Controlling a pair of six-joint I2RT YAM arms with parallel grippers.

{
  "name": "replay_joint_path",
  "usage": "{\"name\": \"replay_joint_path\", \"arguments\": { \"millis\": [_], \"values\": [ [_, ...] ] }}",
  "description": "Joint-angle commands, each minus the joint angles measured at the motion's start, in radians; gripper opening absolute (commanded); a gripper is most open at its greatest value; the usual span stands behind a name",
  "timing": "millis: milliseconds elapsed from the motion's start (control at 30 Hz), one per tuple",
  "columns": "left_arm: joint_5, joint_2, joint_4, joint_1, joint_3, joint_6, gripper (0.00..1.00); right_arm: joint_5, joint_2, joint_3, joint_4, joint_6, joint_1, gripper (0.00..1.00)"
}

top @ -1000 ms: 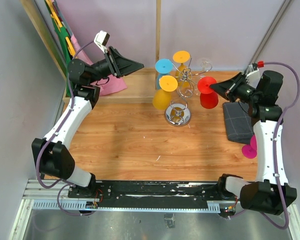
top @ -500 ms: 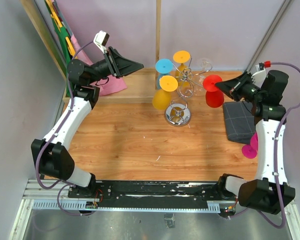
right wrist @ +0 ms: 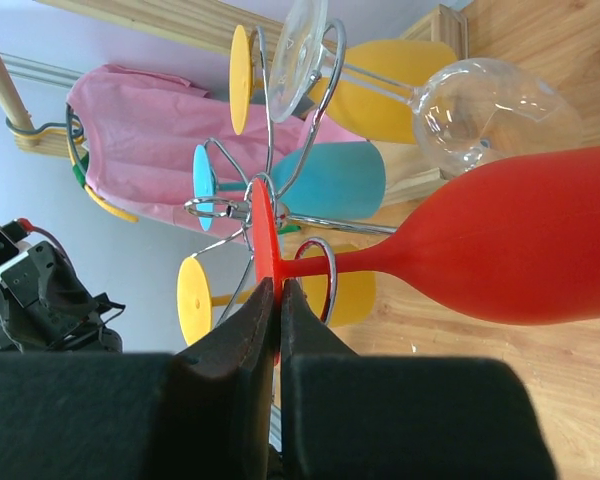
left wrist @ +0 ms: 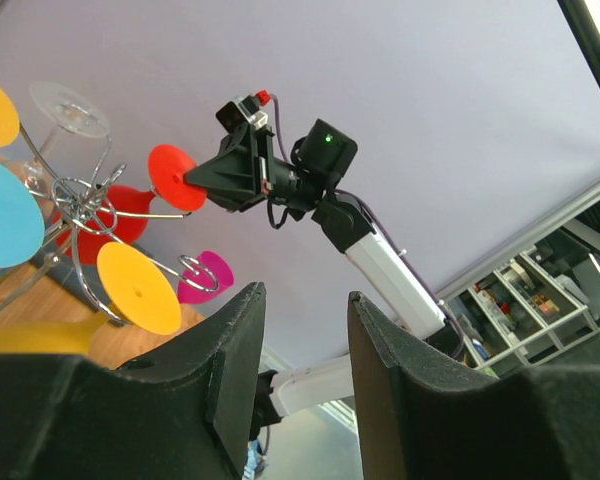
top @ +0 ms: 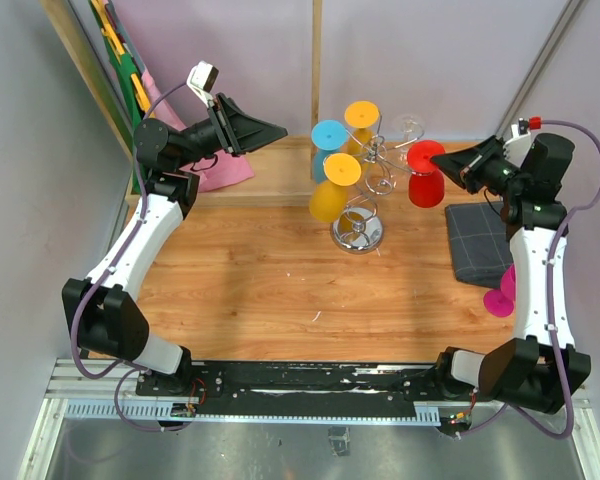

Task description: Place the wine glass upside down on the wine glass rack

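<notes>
Red wine glass [top: 426, 178] hangs bowl-down above the counter [top: 260, 270], its flat foot pinched edge-on between the right fingers [right wrist: 238, 335], just beside the chrome rack [top: 370, 165]. Its stem crosses a wire loop, but I cannot tell whether it is hooked there. The left fingers [left wrist: 235, 350] stand partly apart, holding nothing, raised well left of the rack.

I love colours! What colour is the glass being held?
Red wine glass; clearest in right wrist view.
</notes>
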Motion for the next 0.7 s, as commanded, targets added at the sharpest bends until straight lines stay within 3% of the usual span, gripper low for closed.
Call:
{"name": "replay_joint_path", "arguments": {
  "millis": [0, 200, 467, 667],
  "values": [
    [-0.005, -0.022, 0.013, 0.0, -0.005, 0.011, 0.43, -0.018, 0.02, 0.003, 0.096, 0.03, -0.01, 0.06],
    [-0.003, -0.019, 0.013, -0.001, -0.005, 0.012, 0.43, -0.021, 0.025, -0.015, 0.116, 0.035, -0.007, 0.17],
    [0.0, -0.014, 0.013, -0.002, -0.007, 0.015, 0.43, -0.009, 0.029, -0.014, 0.088, 0.0, -0.008, 0.42],
    [0.004, -0.011, 0.013, -0.002, -0.011, 0.019, 0.43, 0.024, 0.031, -0.019, 0.045, -0.048, -0.015, 0.51]
  ]
}}
